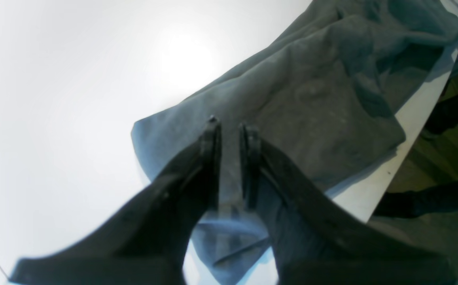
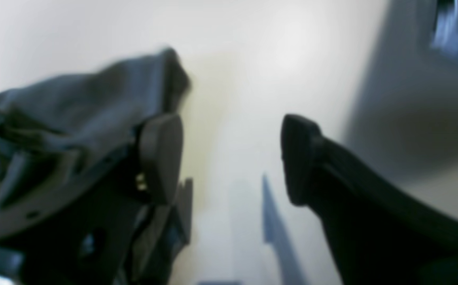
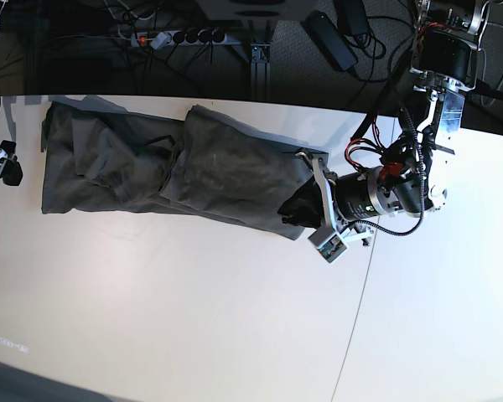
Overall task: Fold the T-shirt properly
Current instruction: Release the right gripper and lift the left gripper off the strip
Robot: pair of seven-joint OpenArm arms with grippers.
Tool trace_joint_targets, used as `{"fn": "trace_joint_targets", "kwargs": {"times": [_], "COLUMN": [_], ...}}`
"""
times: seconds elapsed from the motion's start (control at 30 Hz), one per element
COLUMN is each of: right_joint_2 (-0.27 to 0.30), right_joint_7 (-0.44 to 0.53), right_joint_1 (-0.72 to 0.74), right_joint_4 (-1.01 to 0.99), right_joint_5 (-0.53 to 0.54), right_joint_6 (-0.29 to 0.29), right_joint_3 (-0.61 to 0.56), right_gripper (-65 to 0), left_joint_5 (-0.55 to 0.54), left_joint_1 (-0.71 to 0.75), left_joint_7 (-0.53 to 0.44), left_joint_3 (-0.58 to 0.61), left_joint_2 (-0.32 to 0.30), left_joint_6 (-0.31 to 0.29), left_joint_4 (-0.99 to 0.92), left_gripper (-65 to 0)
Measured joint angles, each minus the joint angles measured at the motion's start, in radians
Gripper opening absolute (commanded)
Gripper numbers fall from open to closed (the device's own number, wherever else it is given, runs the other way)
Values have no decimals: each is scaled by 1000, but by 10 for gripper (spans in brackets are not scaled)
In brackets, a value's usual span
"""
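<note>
Nearest the onlooker, the white matte table (image 3: 193,318) lies bare across its front half. Further back, the dark grey-olive cotton T-shirt (image 3: 193,172) lies folded into a long band, its long axis running left to right along the table's far edge, rumpled at the left end and flatter toward the right.

At the band's right end, the left gripper (image 1: 231,130), black with narrow fingers, stands over the cloth. A strip of fabric runs up between the jaws, which stand close together; whether they pinch it cannot be told.

At the far left edge, the right gripper (image 2: 231,158) is clear of the shirt in the base view. Its blunt black fingers (image 2: 161,154) stand wide apart over the bare table, holding nothing, with grey cloth just beside the left finger.
</note>
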Motion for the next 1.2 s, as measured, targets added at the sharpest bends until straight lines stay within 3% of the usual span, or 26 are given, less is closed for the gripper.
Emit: {"fn": "trace_joint_targets", "kwargs": {"times": [0.17, 0.33, 0.47, 0.7, 1.2], "right_joint_2": [0, 0, 1, 12, -11], "right_joint_7": [-41, -79, -86, -51, -58], "right_joint_1": [0, 0, -2, 4, 10], "right_joint_4": [-114, -171, -171, -166, -161], "right_joint_5": [129, 187, 215, 242, 290], "right_joint_6": [0, 0, 0, 0, 0], "right_joint_3": [-1, -1, -19, -154, -220], "right_gripper": [-242, -242, -242, -242, -242], "left_joint_5": [1, 0, 0, 0, 0], "left_joint_1": [0, 0, 0, 0, 0], "left_joint_7": [4, 4, 4, 4, 4], "left_joint_3": [0, 0, 0, 0, 0], "left_joint_2": [-1, -2, -2, -2, -2], "left_joint_6": [0, 0, 0, 0, 0], "left_joint_4": [0, 0, 0, 0, 0], "left_gripper": [-561, -561, -561, -561, -561]}}
